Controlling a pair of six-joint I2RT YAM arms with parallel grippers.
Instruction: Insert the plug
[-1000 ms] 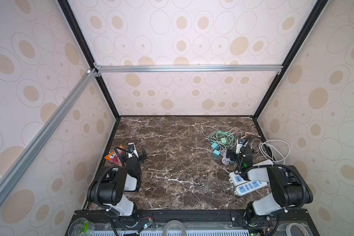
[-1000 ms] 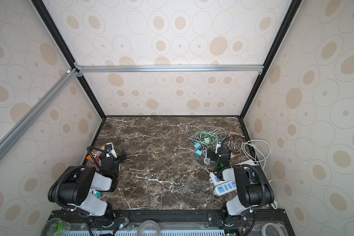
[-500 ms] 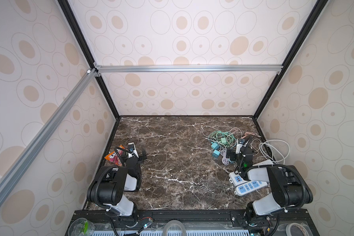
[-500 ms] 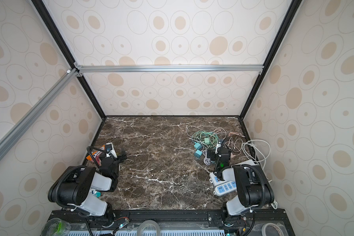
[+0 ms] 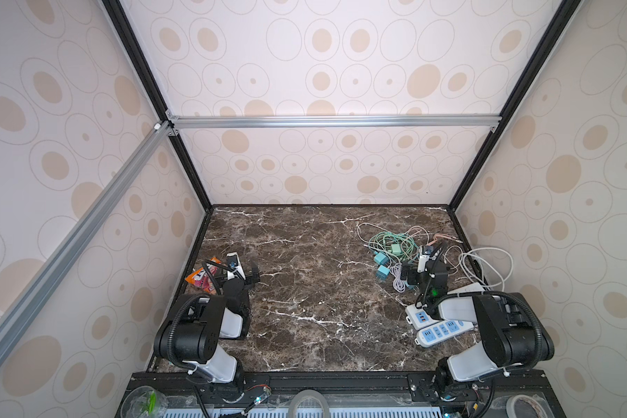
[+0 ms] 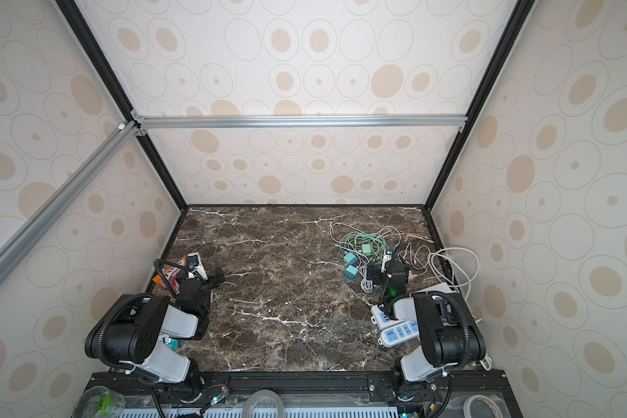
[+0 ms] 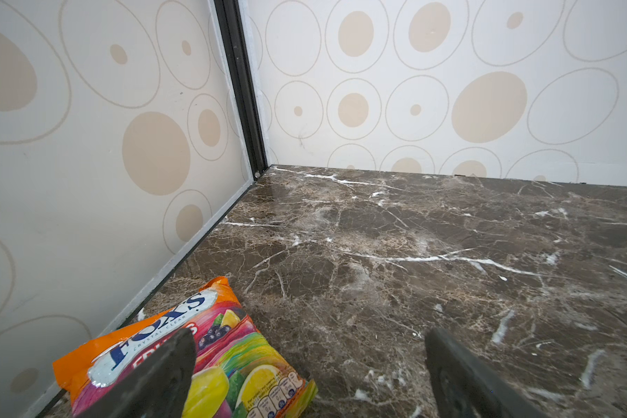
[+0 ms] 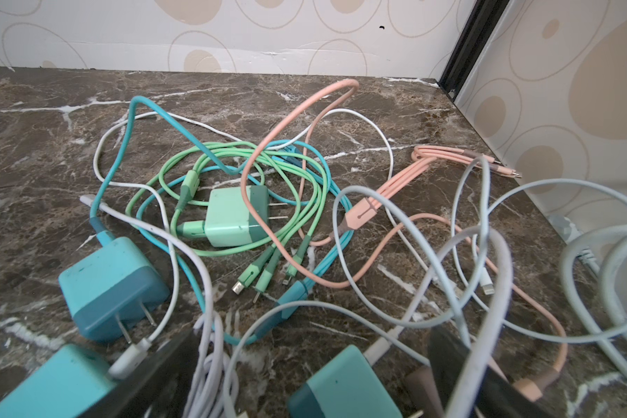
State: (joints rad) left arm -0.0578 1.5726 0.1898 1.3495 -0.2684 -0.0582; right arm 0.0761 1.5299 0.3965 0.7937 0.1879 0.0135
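Dark marble desk (image 5: 304, 289), dotted walls. Both claws wide open, gripping nothing: left claw (image 7: 308, 340) near candy bag (image 7: 181, 347), right claw (image 8: 304, 347) over cable tangle (image 8: 190, 181), white cable (image 8: 496, 307) draped on one finger. Teal plug (image 8: 113, 286) lower left of right-wrist frame, flat, prongs and long axis toward lower right.

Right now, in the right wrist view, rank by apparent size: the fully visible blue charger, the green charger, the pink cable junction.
1. blue charger, though it lies nearest the camera, so its lead is unsure
2. green charger
3. pink cable junction
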